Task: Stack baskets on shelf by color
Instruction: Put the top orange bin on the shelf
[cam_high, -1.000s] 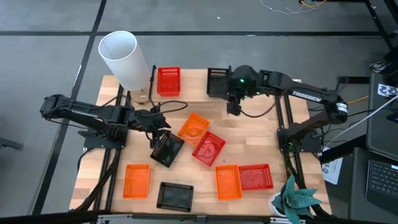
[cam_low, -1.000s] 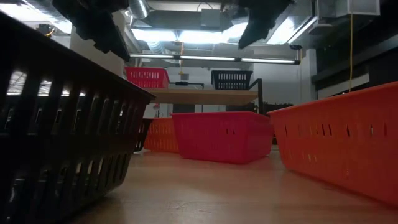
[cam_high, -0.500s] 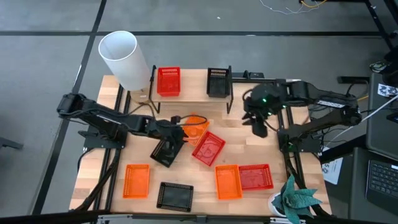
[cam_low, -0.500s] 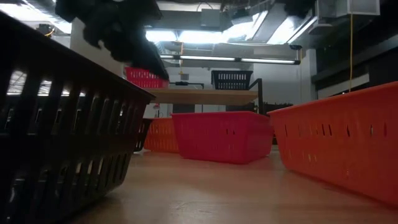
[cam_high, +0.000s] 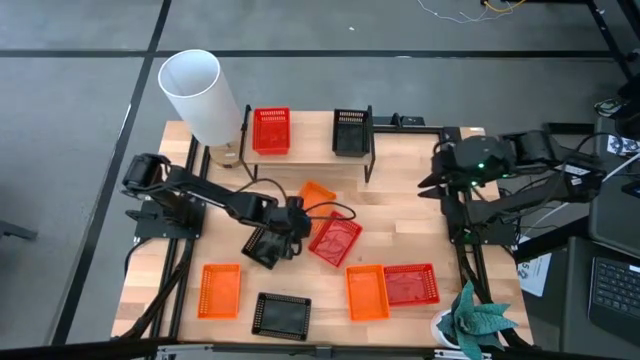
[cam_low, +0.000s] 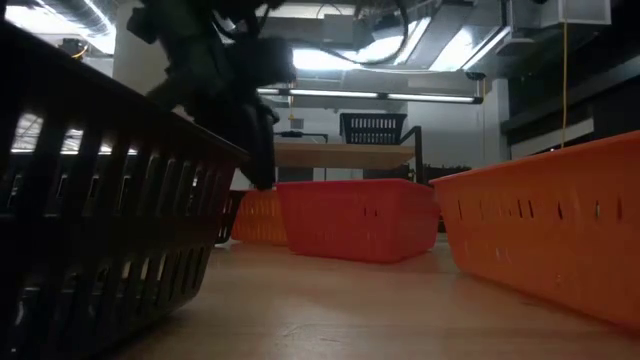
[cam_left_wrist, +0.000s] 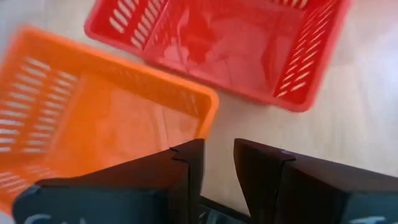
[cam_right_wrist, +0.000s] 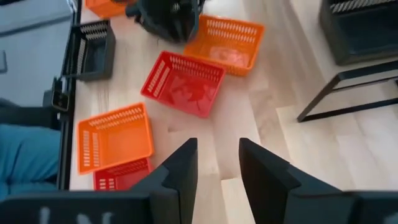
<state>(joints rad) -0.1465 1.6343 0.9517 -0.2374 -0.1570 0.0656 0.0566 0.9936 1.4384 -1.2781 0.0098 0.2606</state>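
Observation:
On the shelf (cam_high: 310, 152) at the table's far edge stand a red basket (cam_high: 271, 130) and a black basket (cam_high: 350, 130). In the table's middle lie an orange basket (cam_left_wrist: 93, 118), a red basket (cam_left_wrist: 217, 43) and a black basket (cam_high: 265, 243). My left gripper (cam_high: 300, 218) hangs open just above the orange basket's near corner, slanting down, with nothing between its fingers. My right gripper (cam_high: 435, 178) is open and high up near the table's right edge, and its fingers are bare too.
Along the near edge lie an orange basket (cam_high: 220, 290), a black basket (cam_high: 281, 313), another orange basket (cam_high: 366, 292) and a red basket (cam_high: 411, 284). A tall white cylinder (cam_high: 200, 95) stands at the far left corner. A plant (cam_high: 475, 320) sits at the near right corner.
My left gripper has gone toward the table's right edge and down, past the black basket, to the orange and red baskets in the middle. My right gripper has drawn away from the shelf toward the table's right edge and risen. Both stay open.

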